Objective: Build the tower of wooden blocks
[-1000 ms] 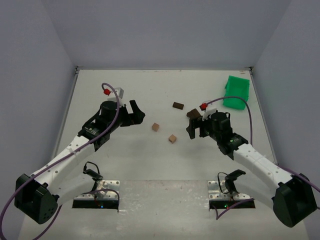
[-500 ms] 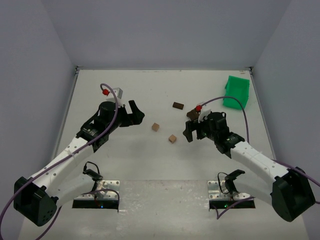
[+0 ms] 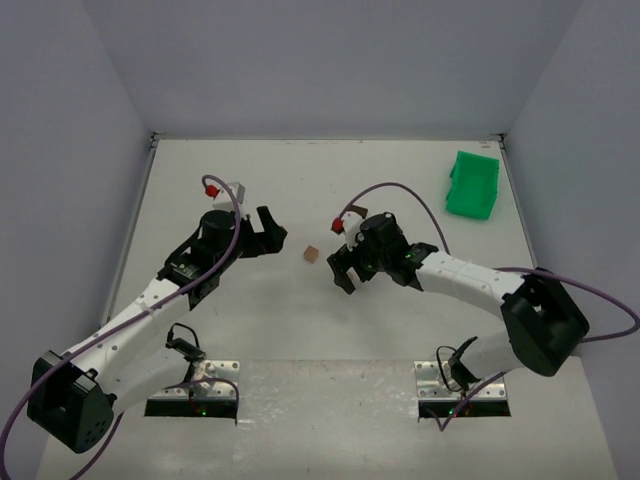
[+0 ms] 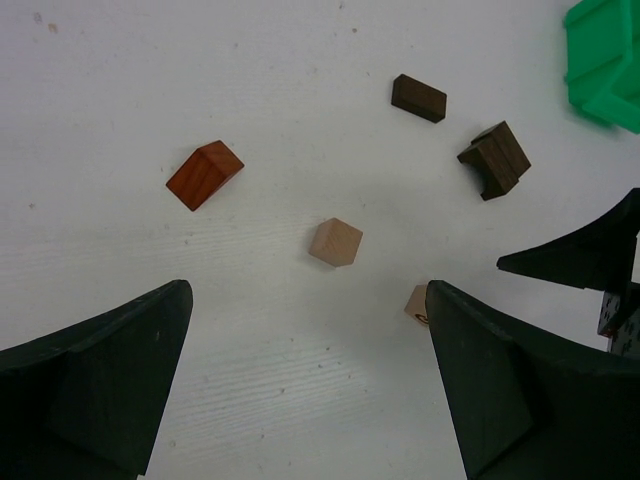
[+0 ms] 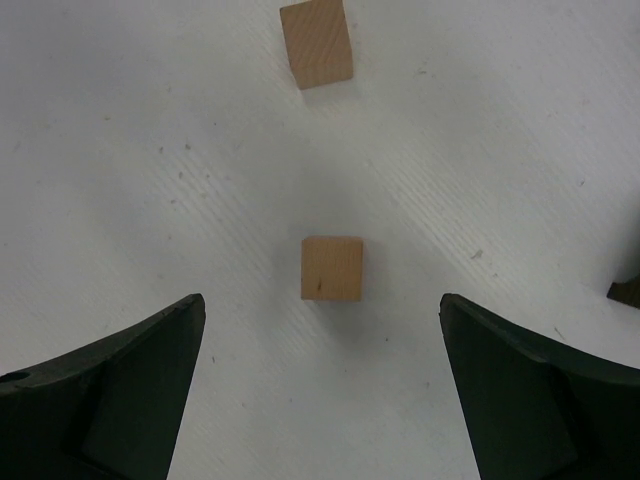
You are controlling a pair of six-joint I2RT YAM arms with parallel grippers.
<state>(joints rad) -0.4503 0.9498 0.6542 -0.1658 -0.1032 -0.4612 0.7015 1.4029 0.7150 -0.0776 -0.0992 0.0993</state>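
Observation:
In the left wrist view a reddish-brown block [image 4: 204, 174], a light tan cube [image 4: 334, 242], a second tan cube [image 4: 418, 303], a flat dark brown block [image 4: 419, 97] and a dark brown arch block [image 4: 495, 159] lie apart on the white table. My left gripper [image 4: 308, 300] is open and empty, short of them. My right gripper [image 5: 322, 310] is open and empty, with one tan cube [image 5: 331, 267] just ahead between its fingers and the other tan cube [image 5: 316, 43] farther on. From above, the left gripper [image 3: 275, 228] and right gripper [image 3: 340, 272] flank a tan cube [image 3: 312, 254].
A green plastic bin [image 3: 473, 184] stands at the back right and also shows in the left wrist view [image 4: 605, 60]. A finger of the right gripper [image 4: 590, 250] juts into the left wrist view. Grey walls enclose the table.
My right arm has swung left, from beside the dark blocks to over the nearer tan cube. The left arm has barely moved.

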